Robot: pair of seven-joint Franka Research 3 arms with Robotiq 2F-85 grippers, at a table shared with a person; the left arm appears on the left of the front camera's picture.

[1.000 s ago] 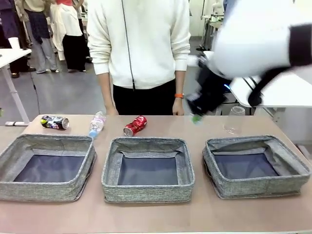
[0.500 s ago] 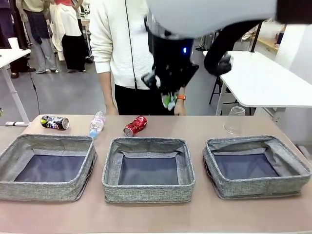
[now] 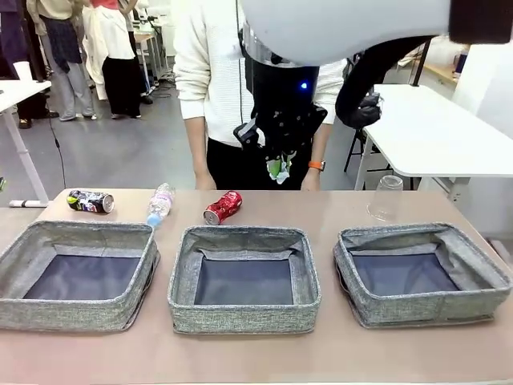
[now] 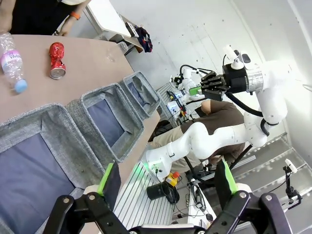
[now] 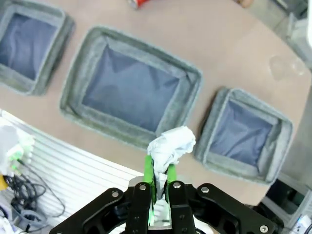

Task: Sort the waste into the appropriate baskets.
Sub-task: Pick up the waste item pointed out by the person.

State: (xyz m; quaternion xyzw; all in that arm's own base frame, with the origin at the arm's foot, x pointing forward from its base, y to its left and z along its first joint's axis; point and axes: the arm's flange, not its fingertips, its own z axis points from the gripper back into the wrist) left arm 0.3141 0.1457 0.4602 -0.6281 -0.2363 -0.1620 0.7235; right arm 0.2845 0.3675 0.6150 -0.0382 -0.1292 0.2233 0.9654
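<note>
High above the middle basket (image 3: 243,235), my right gripper (image 3: 280,168) is shut on the white crumpled paper ball (image 5: 171,145). In the right wrist view the ball sticks up from the green pads (image 5: 148,170), over the near rim of the middle basket (image 5: 74,92). The left basket (image 3: 76,232) and right basket (image 3: 417,233) flank it. Along the far side of the table lie the dark printed can (image 3: 90,200), the bottle (image 3: 159,204) and the red can (image 3: 223,206); the clear cup (image 3: 386,197) stands behind the right basket. My left gripper (image 4: 165,164) is open and holds nothing, off the table's side.
A person in a white top stands at the far edge of the table, hands hanging by the edge behind the red can. A white table stands at the back right. All three baskets show only their dark lining.
My right arm swung from the right side to above the middle basket, carrying the paper ball. The person stepped a little to the right. The litter on the table stayed put.
</note>
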